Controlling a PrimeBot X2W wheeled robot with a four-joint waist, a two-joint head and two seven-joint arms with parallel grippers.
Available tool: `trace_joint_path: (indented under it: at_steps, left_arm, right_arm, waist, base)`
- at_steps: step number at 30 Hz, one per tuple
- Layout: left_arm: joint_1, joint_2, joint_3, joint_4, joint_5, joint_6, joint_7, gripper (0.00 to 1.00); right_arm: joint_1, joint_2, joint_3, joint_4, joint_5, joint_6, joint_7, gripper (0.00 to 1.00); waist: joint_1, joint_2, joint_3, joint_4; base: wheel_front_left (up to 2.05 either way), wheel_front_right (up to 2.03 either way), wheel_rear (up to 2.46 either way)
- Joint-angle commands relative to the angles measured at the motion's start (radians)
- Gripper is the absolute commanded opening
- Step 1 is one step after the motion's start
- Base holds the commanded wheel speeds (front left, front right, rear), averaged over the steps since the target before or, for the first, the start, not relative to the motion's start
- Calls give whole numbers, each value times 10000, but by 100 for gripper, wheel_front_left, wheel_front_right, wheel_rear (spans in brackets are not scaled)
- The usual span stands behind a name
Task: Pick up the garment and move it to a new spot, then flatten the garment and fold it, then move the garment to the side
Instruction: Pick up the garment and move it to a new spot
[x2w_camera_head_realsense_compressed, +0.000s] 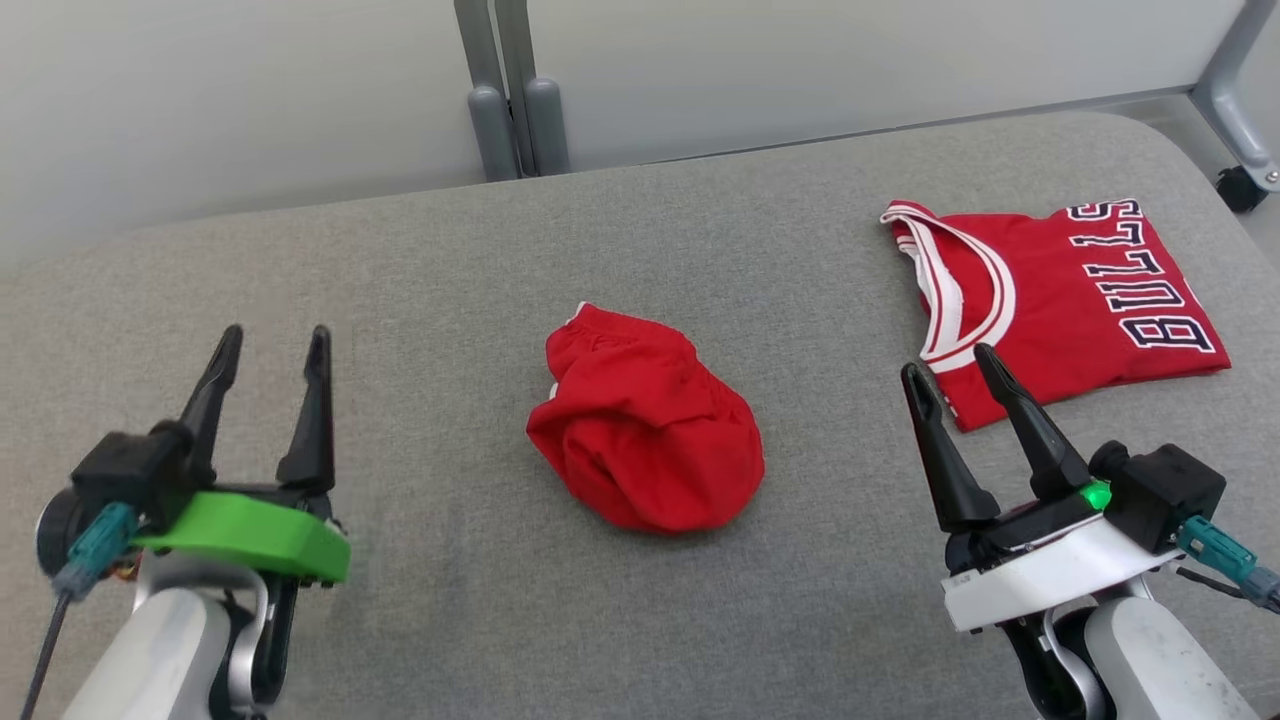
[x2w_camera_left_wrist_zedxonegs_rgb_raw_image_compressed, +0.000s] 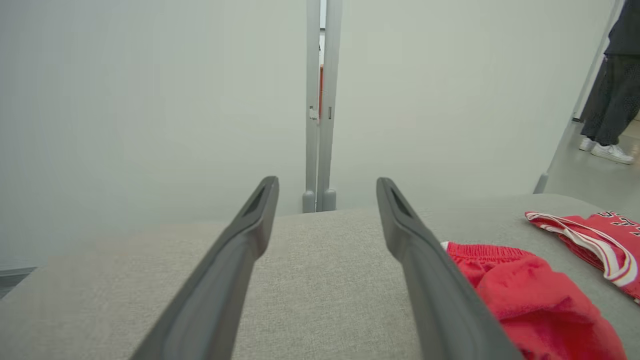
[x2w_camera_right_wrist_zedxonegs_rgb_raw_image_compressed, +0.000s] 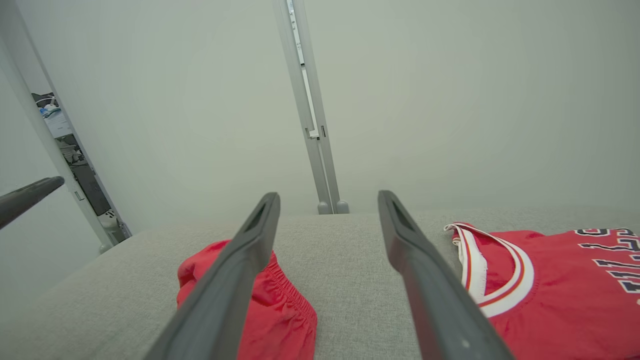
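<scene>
The garment (x2w_camera_head_realsense_compressed: 645, 440) is a crumpled red bundle with an elastic waistband, lying in the middle of the grey padded table (x2w_camera_head_realsense_compressed: 400, 300). It touches neither gripper. My left gripper (x2w_camera_head_realsense_compressed: 276, 338) hovers open to its left, fingers empty. My right gripper (x2w_camera_head_realsense_compressed: 948, 362) stands open to its right, also empty. In the left wrist view the garment (x2w_camera_left_wrist_zedxonegs_rgb_raw_image_compressed: 525, 295) lies beside and partly behind the right finger of the open left gripper (x2w_camera_left_wrist_zedxonegs_rgb_raw_image_compressed: 327, 182). In the right wrist view the garment (x2w_camera_right_wrist_zedxonegs_rgb_raw_image_compressed: 285, 315) sits partly behind the left finger of the open right gripper (x2w_camera_right_wrist_zedxonegs_rgb_raw_image_compressed: 328, 196).
A folded red jersey (x2w_camera_head_realsense_compressed: 1070, 300) with white trim and dark lettering lies at the table's far right, just beyond my right fingertips. Grey partition posts (x2w_camera_head_realsense_compressed: 515, 100) stand behind the far edge. A person's legs (x2w_camera_left_wrist_zedxonegs_rgb_raw_image_compressed: 610, 100) stand on the floor to the right.
</scene>
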Motion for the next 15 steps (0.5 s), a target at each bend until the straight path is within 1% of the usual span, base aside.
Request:
trace_joint_path:
  at_steps: [1,3,4,6,10,15]
  left_arm:
    - [511,55,265,-253,-43,182,-96,100]
    - [1154,-39,774,-760,180,422,-161,100]
    - [1514,-215,1151,-1101,334,525,-166,100]
    - [2184,-609,1661,-1608,672,556,-141,100]
    - [2945,-1292,2196,-1976,1214,176,-136,100]
    - [3154,-1910,2659,-1937,1727,-365,-137,100]
  right_arm:
    - [139,-26,-28,24,85,-4,-25,100]
    - [208,9,-84,65,112,-4,-25,100]
    - [241,34,-147,76,147,-4,-25,100]
    - [316,81,-244,89,186,-4,-25,100]
    - [341,-8,-308,187,195,-4,-25,100]
    - [245,-119,-271,301,207,-4,-24,100]
  waist:
    - [0,0,-84,80]
    - [0,0,-94,86]
    - [0,0,-89,99]
    - [0,0,-48,145]
    - [0,0,63,285]
    - [0,0,37,416]
  base:
    - [0,0,0]
    - [0,0,0]
    - [0,0,0]
    - [0,0,0]
    - [0,0,0]
    - [0,0,0]
